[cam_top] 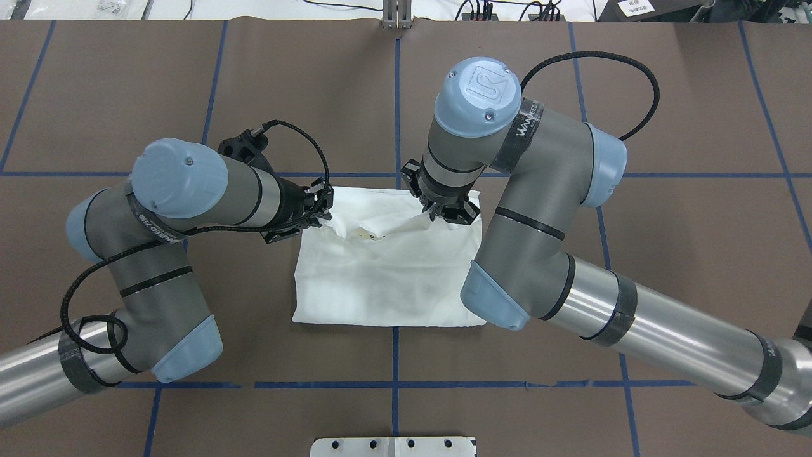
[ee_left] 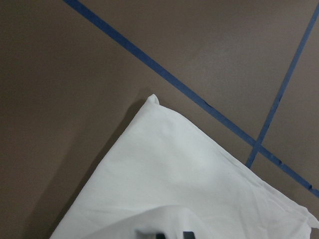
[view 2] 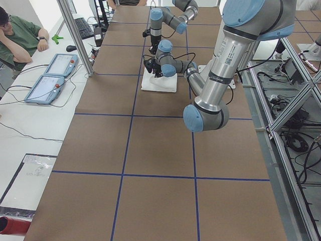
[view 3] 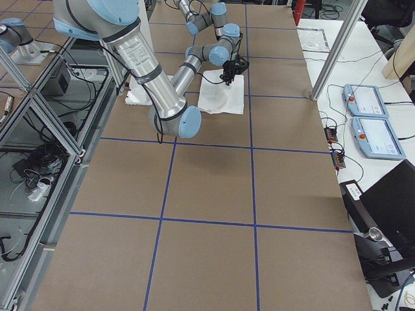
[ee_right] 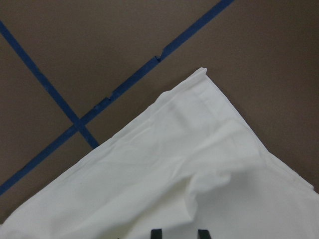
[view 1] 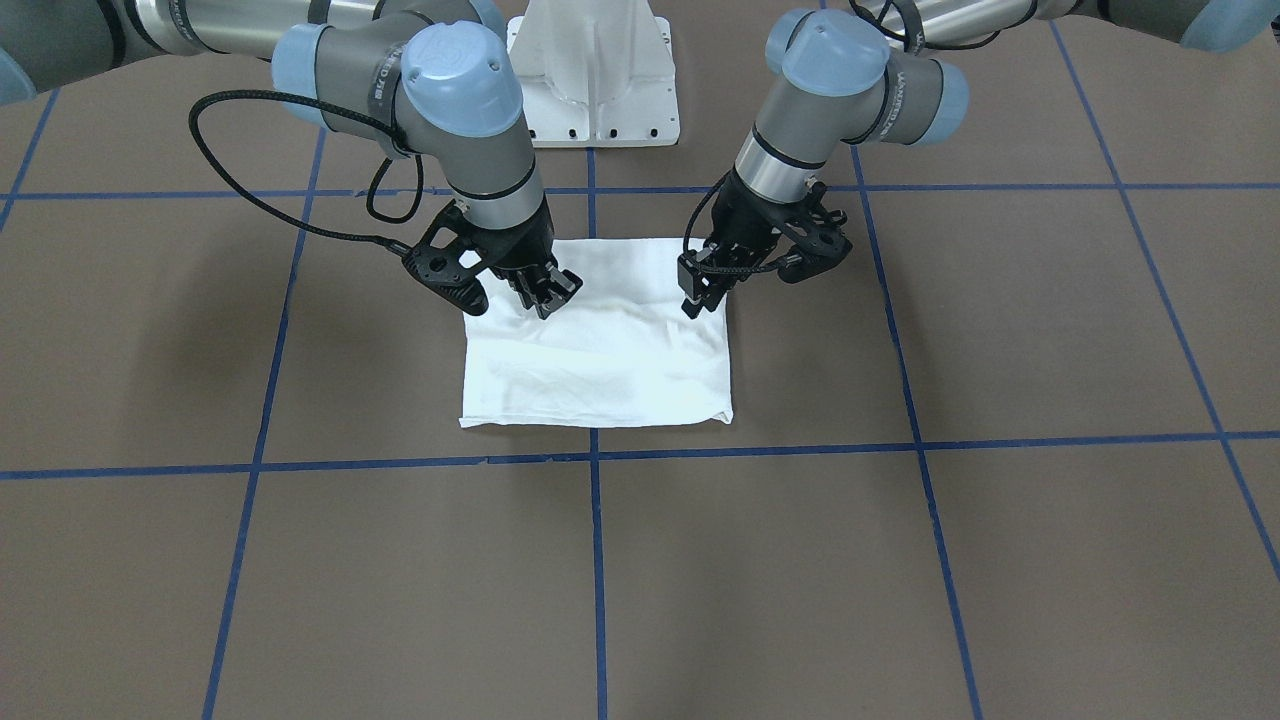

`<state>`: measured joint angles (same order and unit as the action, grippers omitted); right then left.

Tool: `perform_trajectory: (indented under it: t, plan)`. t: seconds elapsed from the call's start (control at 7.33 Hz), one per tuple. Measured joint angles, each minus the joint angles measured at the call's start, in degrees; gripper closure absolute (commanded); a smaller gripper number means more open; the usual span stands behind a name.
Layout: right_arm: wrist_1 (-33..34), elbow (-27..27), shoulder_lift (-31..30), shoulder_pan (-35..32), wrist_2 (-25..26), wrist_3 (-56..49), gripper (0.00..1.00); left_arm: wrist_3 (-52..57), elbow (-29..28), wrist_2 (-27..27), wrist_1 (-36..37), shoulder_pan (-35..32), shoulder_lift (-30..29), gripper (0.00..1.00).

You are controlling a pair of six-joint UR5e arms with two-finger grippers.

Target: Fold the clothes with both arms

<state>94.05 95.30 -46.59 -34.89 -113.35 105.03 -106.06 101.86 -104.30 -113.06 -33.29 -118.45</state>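
The white shirt (view 1: 600, 350) lies folded into a rectangle at the table's middle, plain side up; no printed text shows. It also shows in the overhead view (cam_top: 387, 285). My left gripper (view 1: 700, 297) (cam_top: 325, 209) is above the shirt's left part and opening. My right gripper (view 1: 548, 297) (cam_top: 439, 212) is above its right part and opening too. Cloth ridges run between the two grippers. The left wrist view shows a flat shirt corner (ee_left: 169, 164), and so does the right wrist view (ee_right: 189, 149).
The white pedestal base (view 1: 595, 80) stands just behind the shirt on the robot's side. Blue tape lines (cam_top: 394, 384) grid the brown table. A seated operator (view 2: 17, 35) and control pendants (view 2: 50, 75) are beside the table.
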Motion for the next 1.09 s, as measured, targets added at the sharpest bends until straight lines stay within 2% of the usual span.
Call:
perform_trajectory:
  t: [0.68, 0.82, 1.09]
  plan:
    - [0.0, 0.5, -1.5, -3.5, -2.8, -3.6, 0.00, 3.6, 0.2, -2.2, 0.7, -6.1, 1.2, 0.00]
    - [0.0, 1.1, -1.9, -5.1, -3.0, -7.4, 0.00, 8.0, 0.6, -3.6, 0.8, -8.0, 2.9, 0.00]
    - [0.2, 4.6, -6.8, -11.2, -3.4, -22.8, 0.00, 20.9, 1.9, -7.1, 0.8, -13.7, 7.8, 0.00]
